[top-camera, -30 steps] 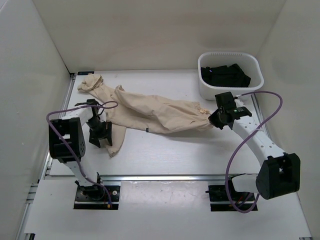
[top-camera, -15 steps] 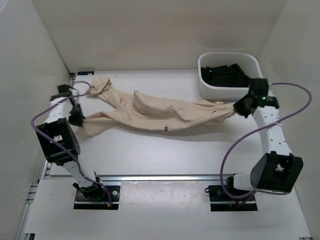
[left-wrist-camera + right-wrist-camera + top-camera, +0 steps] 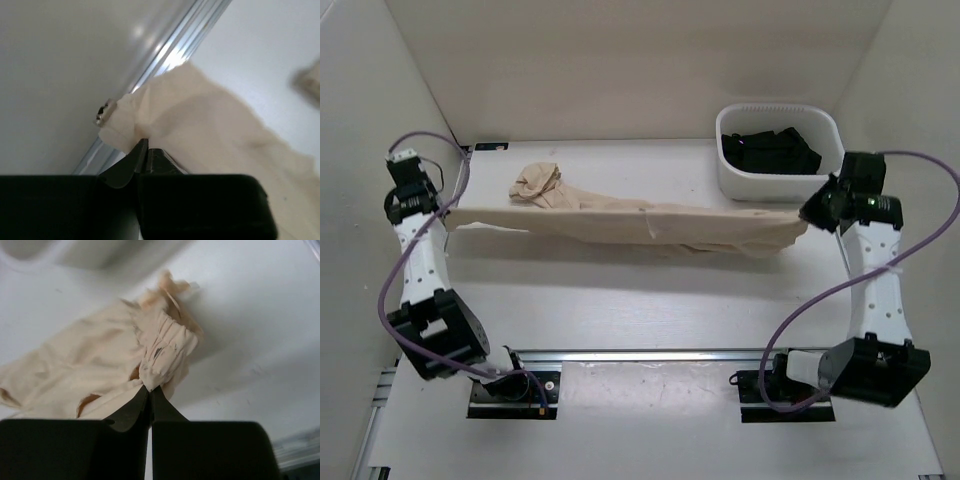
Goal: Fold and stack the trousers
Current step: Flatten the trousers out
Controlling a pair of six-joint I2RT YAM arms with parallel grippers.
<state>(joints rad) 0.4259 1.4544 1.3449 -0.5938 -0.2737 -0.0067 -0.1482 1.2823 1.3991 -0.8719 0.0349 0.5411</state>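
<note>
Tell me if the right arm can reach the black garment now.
Probably: the black garment lies in the open-topped basket close beside the right gripper. But that gripper is shut on the trousers.

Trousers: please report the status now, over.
Left gripper shut on trousers, left end; right gripper shut on right end. Cloth stretched straight between them, bunched at far left. White basket close beside right gripper; contact unclear.
</note>
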